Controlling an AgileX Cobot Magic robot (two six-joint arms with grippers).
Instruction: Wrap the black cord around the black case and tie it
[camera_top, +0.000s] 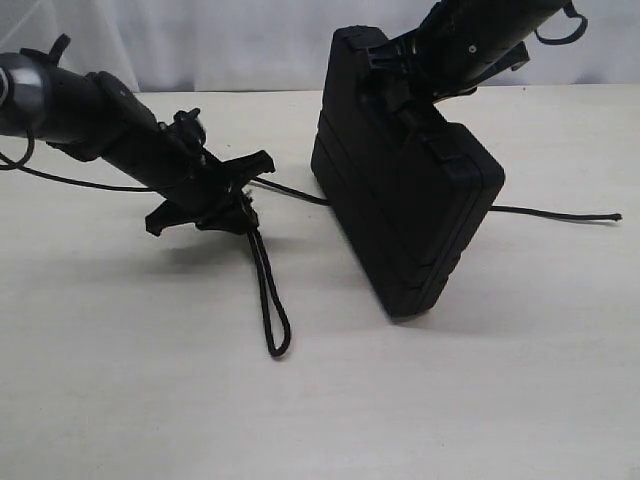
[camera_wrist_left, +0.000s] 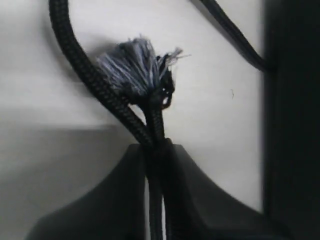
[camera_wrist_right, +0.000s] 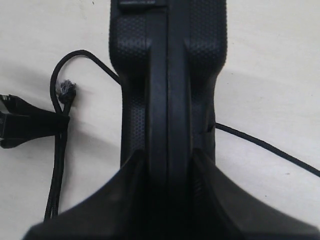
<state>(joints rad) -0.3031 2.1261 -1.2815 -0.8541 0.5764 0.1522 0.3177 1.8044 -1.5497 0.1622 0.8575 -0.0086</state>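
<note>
The black case (camera_top: 410, 210) stands on edge on the table, tilted, and my right gripper (camera_top: 400, 70) is shut on its upper end; in the right wrist view the jaws (camera_wrist_right: 167, 160) press both sides of the case's handle. The black cord (camera_top: 270, 300) runs under the case, and its free end (camera_top: 560, 214) lies to the right. Left of the case, my left gripper (camera_top: 238, 205) is shut on two strands of the cord (camera_wrist_left: 85, 70), just below the frayed grey end (camera_wrist_left: 132, 67). A loop of cord hangs down from that gripper onto the table.
The pale table (camera_top: 120, 380) stretches in front of and to the left of the case. A white curtain (camera_top: 250, 40) hangs behind the table. My left gripper (camera_wrist_right: 30, 125) shows beside the case in the right wrist view, and the case's edge (camera_wrist_left: 292, 125) shows in the left wrist view.
</note>
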